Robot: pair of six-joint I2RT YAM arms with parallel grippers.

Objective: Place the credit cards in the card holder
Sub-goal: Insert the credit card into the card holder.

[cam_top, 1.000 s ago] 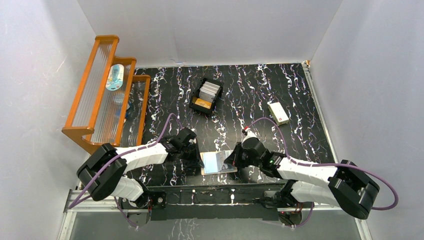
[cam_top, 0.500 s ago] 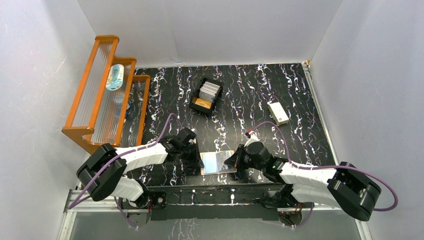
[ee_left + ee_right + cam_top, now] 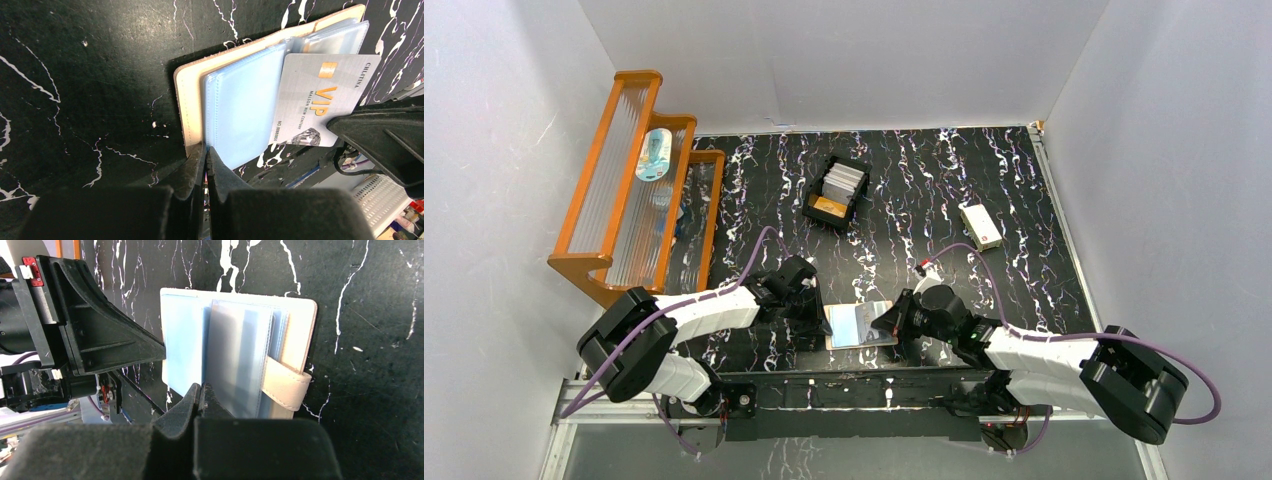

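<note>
The tan card holder point(image 3: 861, 325) lies open near the table's front edge, its clear sleeves point(image 3: 242, 107) fanned out and its snap tab point(image 3: 285, 384) hanging over one side. My left gripper point(image 3: 206, 149) is shut on the holder's edge, where a sleeve meets the tan cover. A whitish-grey credit card point(image 3: 322, 97) marked VIP rests against the sleeves. My right gripper point(image 3: 201, 386) is shut on that card's edge. I cannot tell how far the card sits inside a sleeve. More credit cards point(image 3: 843, 180) stand in the black tray.
The black divided tray point(image 3: 815, 200) sits mid-table behind the holder. A white box with a red mark point(image 3: 980, 226) lies at the right. An orange wooden rack point(image 3: 584, 200) holding a bottle point(image 3: 653, 154) stands at the left.
The right gripper has turned slightly in place, keeping its grip on the card at the holder. The left arm and the holder have not moved.
</note>
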